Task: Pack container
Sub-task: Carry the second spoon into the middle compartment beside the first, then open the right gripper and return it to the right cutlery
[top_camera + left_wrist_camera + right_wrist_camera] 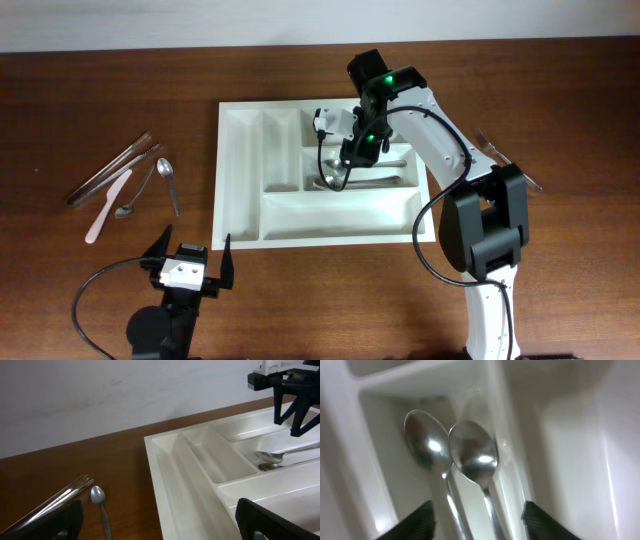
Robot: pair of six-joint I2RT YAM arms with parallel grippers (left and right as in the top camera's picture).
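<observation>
Container (pixel 340 215) sits mid-worktop (pixel 80 90). Two spoons (pixel 380 181) lie side by side in its middle long compartment, bowls toward the left end. The right gripper (pixel 350 165) hangs over them.

Left of the container, well apart from it:
- tongs (pixel 108 172)
- a flat utensil (pixel 106 208)
- two loose spoons (pixel 170 190) (pixel 124 210)

Right of the container lies a fork (pixel 488 143), partly behind the arm. The left gripper (pixel 192 262) is in front of the container's front-left corner.

Overhead straight down over table (pixel 300 300); left wrist low, oblique across container (pixel 170 475); right wrist close above the shared spoons (pixel 472 452).
</observation>
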